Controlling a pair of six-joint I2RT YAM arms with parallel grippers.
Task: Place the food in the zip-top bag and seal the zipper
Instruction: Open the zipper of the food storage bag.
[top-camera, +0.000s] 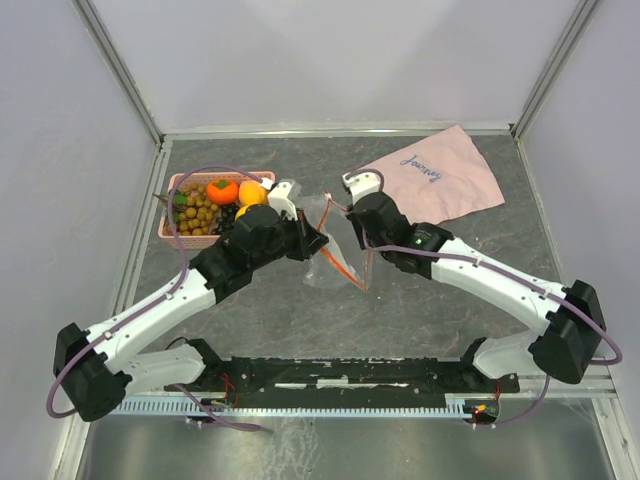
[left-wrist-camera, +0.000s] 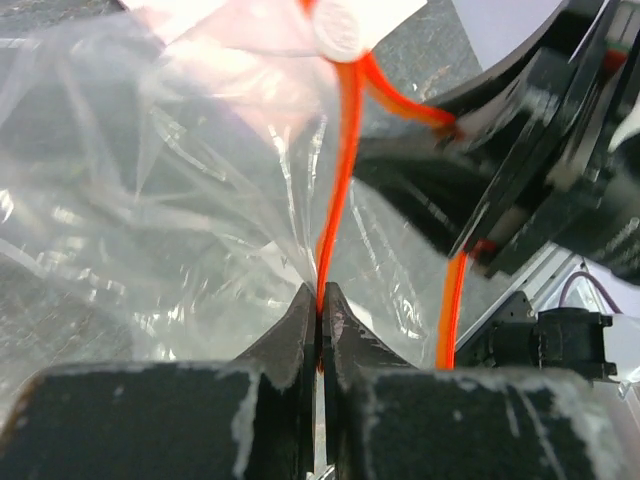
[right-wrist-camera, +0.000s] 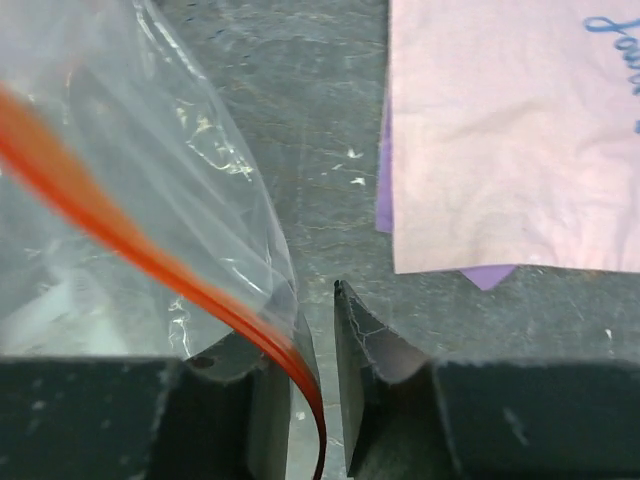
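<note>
Top view: the left claw (top-camera: 319, 240) and right claw (top-camera: 348, 232) are meeting at the clear bag (top-camera: 328, 265) between them; the fruit (top-camera: 208, 208) is sitting in a pink basket (top-camera: 172, 233) left of the left claw, that arm (top-camera: 250, 245) covering its corner; a pink cloth (top-camera: 440, 180) is lying beyond the right claw.
Left wrist: the left claw is clenching the orange zipper (left-wrist-camera: 338, 200); the right claw is crowding in from the right.
Right wrist: only here the right claw is showing released, the zipper running along its left jaw.

The pink cloth (right-wrist-camera: 500, 130) is cut off by the right wrist view's edges; the zipper (right-wrist-camera: 100, 215) is blurred there.
</note>
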